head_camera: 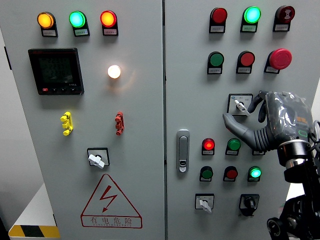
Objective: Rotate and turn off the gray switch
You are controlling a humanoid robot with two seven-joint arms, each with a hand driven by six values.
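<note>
While raised at panel, right hand [257, 120] w/ fingers spread, touching gray switch [240, 105].

Up in the left door's top left corner, amber [45, 20], green [77, 19] and red [107, 18] lamps glow in a row, a dark meter display [55, 71] sits below them, and a white lamp [114, 71] burns bright beside it. Lower down there's a yellow handle [66, 123], a red handle [119, 123], and the lightning warning triangle [111, 202] near the bottom edge. On the right door, a silver latch [183, 150] hugs its left edge and a red mushroom button [280, 58] stands out near the top right.
</note>
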